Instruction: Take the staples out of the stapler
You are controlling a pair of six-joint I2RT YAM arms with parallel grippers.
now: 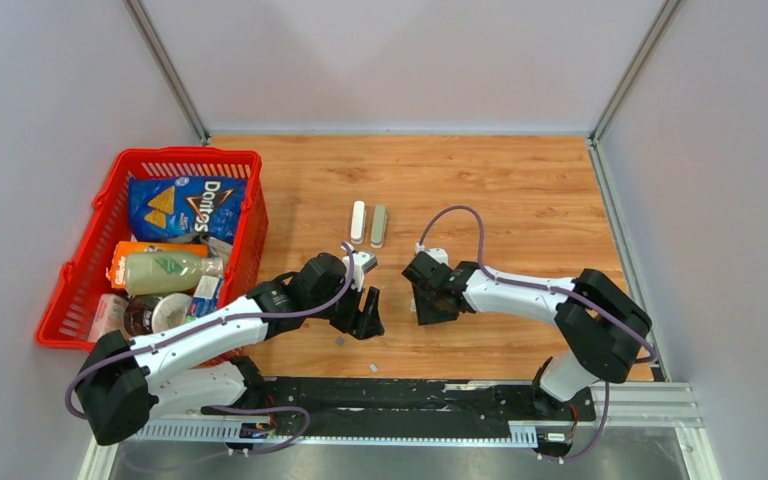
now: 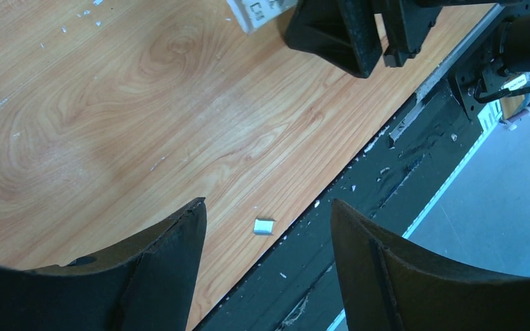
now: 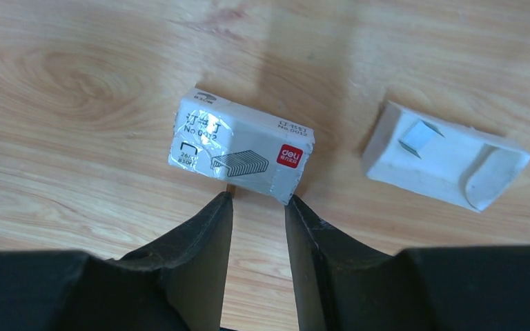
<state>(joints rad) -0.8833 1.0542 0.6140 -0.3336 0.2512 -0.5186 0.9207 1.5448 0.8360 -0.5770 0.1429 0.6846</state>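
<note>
Leftward, a red basket (image 1: 188, 153) holds snacks (image 1: 188, 207). Left gripper (image 2: 268, 205) hangs spread wide over the counter (image 1: 520, 190) — a short strip of staples (image 2: 263, 226) lies just below it, near the front edge. Right gripper (image 3: 259, 198) — narrowly parted — points at a white box (image 3: 243, 145) just beyond its tips.

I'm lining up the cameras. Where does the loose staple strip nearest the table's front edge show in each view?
Top external: staple strip at bottom centre, beside the black rail.
Left wrist: staple strip low centre, within the left pincer's gap.
Right wrist: not in it.
Shared landmark: the right pincer, in all three.
</note>
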